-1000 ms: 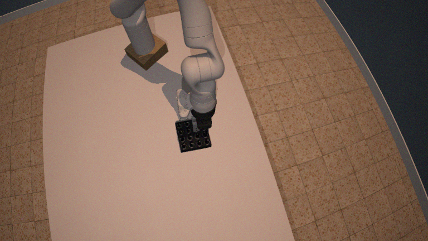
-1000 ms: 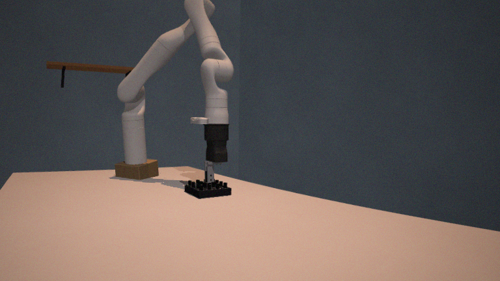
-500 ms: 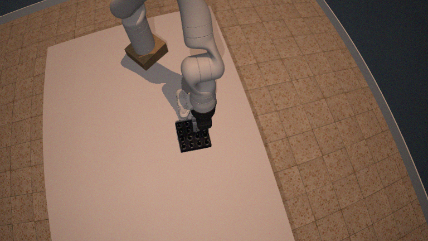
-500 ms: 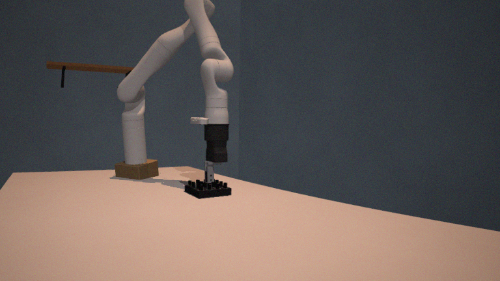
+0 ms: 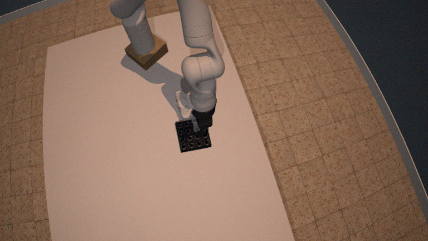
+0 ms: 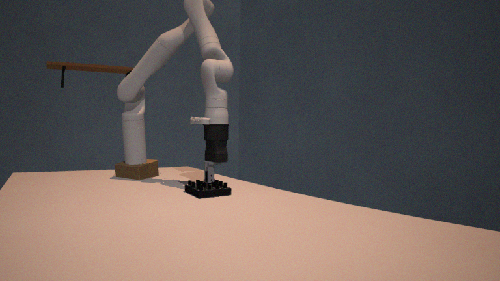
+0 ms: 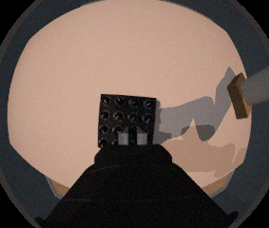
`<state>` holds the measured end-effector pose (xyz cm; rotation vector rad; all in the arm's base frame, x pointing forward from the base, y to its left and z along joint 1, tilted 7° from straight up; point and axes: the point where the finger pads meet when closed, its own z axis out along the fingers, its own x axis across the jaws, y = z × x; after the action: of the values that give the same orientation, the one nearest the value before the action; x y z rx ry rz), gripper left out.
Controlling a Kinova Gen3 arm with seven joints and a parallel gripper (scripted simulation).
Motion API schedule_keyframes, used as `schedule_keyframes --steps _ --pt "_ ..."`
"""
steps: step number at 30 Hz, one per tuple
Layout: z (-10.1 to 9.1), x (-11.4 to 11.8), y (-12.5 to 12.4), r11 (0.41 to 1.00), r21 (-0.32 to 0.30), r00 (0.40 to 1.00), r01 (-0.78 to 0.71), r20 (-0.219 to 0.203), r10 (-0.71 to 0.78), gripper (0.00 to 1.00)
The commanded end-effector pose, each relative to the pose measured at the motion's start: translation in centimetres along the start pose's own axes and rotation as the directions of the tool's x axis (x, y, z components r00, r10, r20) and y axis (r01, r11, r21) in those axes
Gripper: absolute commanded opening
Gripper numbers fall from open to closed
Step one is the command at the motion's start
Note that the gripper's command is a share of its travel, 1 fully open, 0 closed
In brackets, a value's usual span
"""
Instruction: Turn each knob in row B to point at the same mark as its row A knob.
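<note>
The gripper (image 6: 209, 178) stands upright over the knob box (image 6: 207, 190) on the counter (image 6: 258, 233), fingers clenched on an edge knob; which one, I cannot tell.

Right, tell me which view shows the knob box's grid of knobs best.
The top view: the knob box lies almost face-on, its knob grid countable though the gripper covers one edge. The exterior view shows it side-on, knobs as low stubs. The wrist view shows it nearly face-on too, its knobs plain but some hidden by the gripper.

Colours and patterns seen

A black knob box (image 5: 193, 137) is set on a pale pink table (image 5: 94, 162); speckled tan tiles are shown on the floor (image 5: 315, 99), with a brown base block (image 5: 159, 52).
</note>
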<state>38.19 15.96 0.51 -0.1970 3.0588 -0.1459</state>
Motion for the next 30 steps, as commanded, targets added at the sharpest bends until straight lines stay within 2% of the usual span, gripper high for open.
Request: schedule_keyframes --steps 1,15,22,28,30 --pt "0.05 0.07 -0.14 0.999 0.001 0.999 0.051 0.001 -0.051 0.30" --pt "0.04 0.05 -0.15 0.966 0.001 0.966 0.260 0.001 -0.260 0.30" --pt "0.05 0.06 -0.16 0.914 0.002 0.914 0.405 0.001 -0.405 0.30" --pt "0.05 0.05 -0.17 0.848 0.002 0.848 0.530 0.001 -0.530 0.30" --pt "0.05 0.05 -0.17 0.848 0.002 0.848 0.530 0.001 -0.530 0.30"
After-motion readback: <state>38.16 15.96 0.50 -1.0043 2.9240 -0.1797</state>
